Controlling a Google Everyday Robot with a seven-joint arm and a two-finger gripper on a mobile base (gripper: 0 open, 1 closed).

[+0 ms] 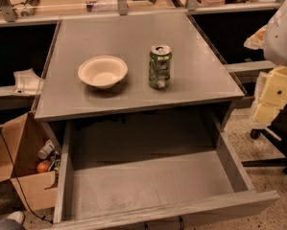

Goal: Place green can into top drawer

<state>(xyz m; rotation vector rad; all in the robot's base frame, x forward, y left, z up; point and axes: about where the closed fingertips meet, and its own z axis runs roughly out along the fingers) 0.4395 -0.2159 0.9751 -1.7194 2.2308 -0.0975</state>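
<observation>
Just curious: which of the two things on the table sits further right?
The green can: it stands upright, to the right of the cream bowl. The gripper is at the right edge of the view.

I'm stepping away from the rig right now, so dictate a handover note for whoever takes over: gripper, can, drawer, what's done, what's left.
Gripper: at the right edge of the view, beside the table, well away from the green can.
Green can: upright on the tabletop, right of the cream bowl and apart from it.
Top drawer: open below the tabletop; the can is not in it.
Done: drawer is open.
Left: grasp the can, lower it into the drawer, release.
</observation>
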